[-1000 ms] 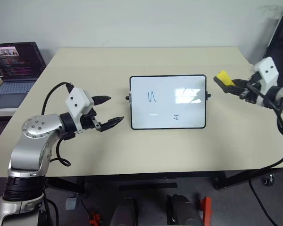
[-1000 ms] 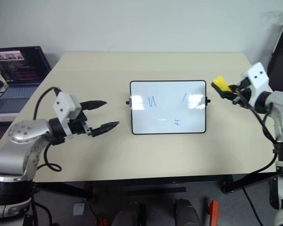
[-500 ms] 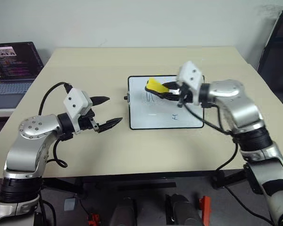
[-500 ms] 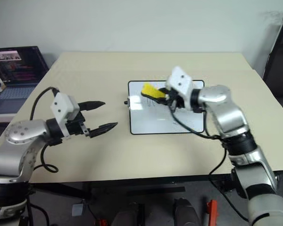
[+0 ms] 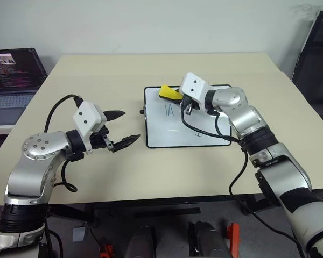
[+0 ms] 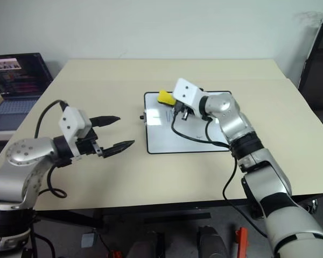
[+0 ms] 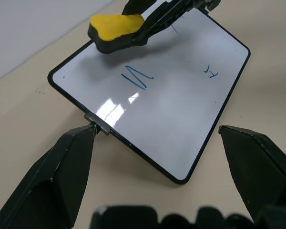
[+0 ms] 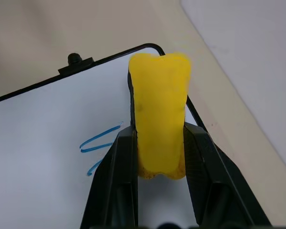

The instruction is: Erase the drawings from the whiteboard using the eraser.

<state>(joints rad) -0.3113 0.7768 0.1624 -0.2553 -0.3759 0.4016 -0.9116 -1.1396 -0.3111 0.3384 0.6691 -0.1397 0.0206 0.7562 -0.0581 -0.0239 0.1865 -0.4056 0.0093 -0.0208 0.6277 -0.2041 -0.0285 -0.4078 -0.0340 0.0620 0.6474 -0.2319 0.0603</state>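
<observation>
Within the last second the right claw point(image 5: 178, 99) had swung in from beyond the right edge of the beige bench point(image 5: 97, 177) and crossed over the small white glossy whiteboard with the thin black frame point(image 5: 204, 134). It now sat above the board's far left corner. That put the bright yellow oblong eraser with the black underside point(image 8: 159, 124) just beside the zigzag blue marker stroke point(image 7: 137, 78), one of the thin blue drawings. Another small letter-like mark point(image 7: 212, 72) sat nearer the board's right side. By the look of it, wiping had not yet begun: both marks were intact. Whether the eraser was touching the surface or hovering just above it could not be told.

The right claw's two black fingers were pressed against the eraser's long sides, pinching it firmly. The left claw point(image 5: 122, 127) hung over the bench to the left of the board, its fingers spread wide, holding nothing and touching nothing.
</observation>
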